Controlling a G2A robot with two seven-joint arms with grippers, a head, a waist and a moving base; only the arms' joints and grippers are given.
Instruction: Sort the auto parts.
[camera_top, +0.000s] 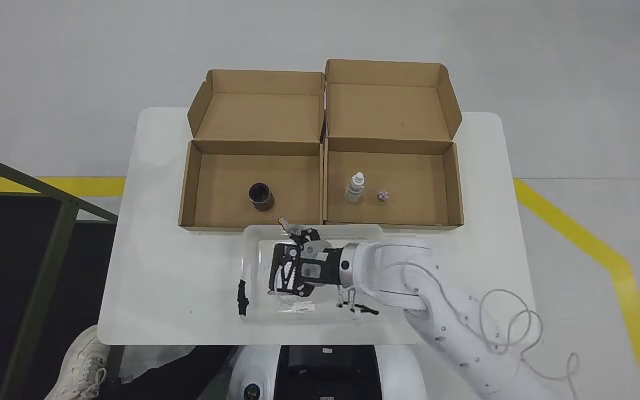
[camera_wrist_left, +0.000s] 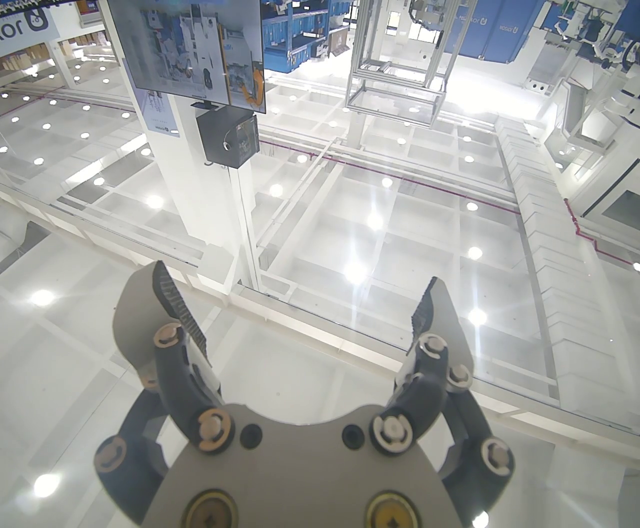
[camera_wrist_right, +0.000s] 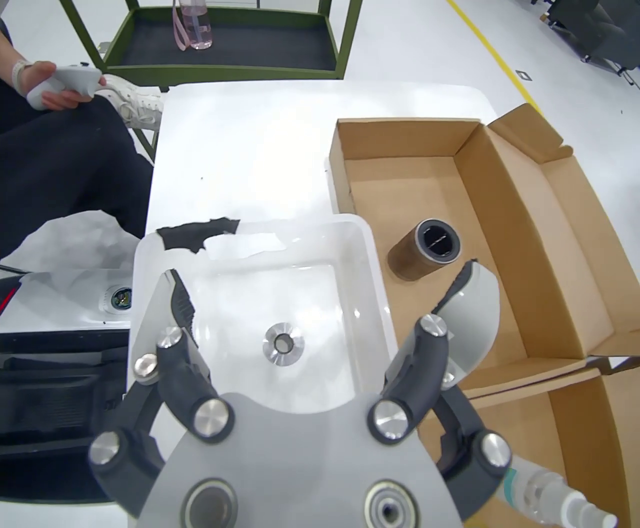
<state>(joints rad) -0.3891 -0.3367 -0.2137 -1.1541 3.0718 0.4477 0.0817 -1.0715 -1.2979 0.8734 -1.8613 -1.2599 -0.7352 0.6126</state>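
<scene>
My right gripper (camera_wrist_right: 320, 272) hangs open over a clear plastic bin (camera_wrist_right: 370, 260), with nothing between its fingers. A small silver metal bushing (camera_wrist_right: 283, 344) lies on the bin's floor below it. In the top view the right gripper (camera_top: 285, 268) is over the left half of the bin (camera_top: 262, 232). A black cylinder part (camera_top: 260, 193) (camera_wrist_right: 425, 248) lies in the left cardboard box (camera_top: 215, 200). A small clear bottle (camera_top: 355, 186) and a tiny part (camera_top: 383, 196) sit in the right box (camera_top: 425, 190). My left gripper (camera_wrist_left: 296, 272) is open, empty and pointed up at the ceiling.
Both cardboard boxes stand side by side behind the bin with their lids folded back. A torn piece of black tape (camera_wrist_right: 195, 235) sticks to the bin's rim. The white table (camera_top: 160, 250) has bare room to the left and right of the bin.
</scene>
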